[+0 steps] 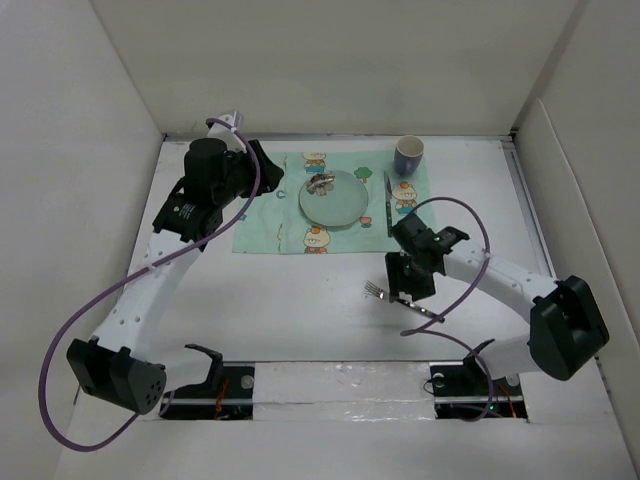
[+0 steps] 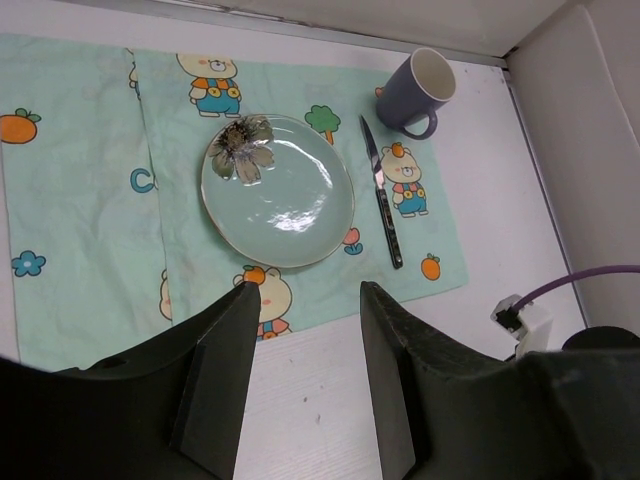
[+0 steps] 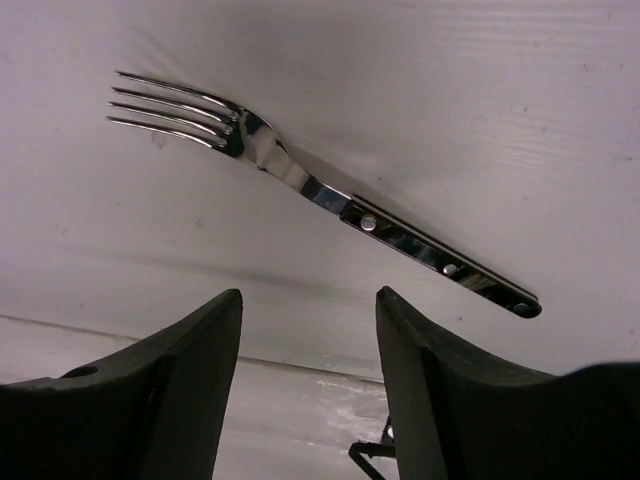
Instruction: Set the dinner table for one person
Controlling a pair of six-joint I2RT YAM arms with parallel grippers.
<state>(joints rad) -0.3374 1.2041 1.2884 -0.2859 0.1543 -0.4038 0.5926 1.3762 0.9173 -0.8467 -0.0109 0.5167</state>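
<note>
The white dinner table (image 1: 300, 300) carries a mint-green cartoon placemat (image 1: 270, 215). On the placemat lie a pale green plate (image 1: 333, 198) with a flower motif and a black-handled knife (image 1: 388, 203) right of the plate. A purple mug (image 1: 409, 155) stands behind the knife. A fork (image 1: 376, 292) lies on bare table, tines pointing left. My right gripper (image 1: 405, 285) hovers over the fork, open and empty; the fork (image 3: 330, 195) lies just beyond the fingertips (image 3: 225, 305). My left gripper (image 1: 268, 178) is open and empty, high above the placemat's left part, looking down at the plate (image 2: 280, 195), knife (image 2: 382, 195) and mug (image 2: 415, 92).
White walls (image 1: 90, 90) enclose the table on the left, back and right. Purple cables (image 1: 60, 340) loop off both arms. A recessed strip (image 1: 340, 380) with the arm bases runs along the near edge. The right arm's white connector (image 2: 525, 318) shows in the left wrist view.
</note>
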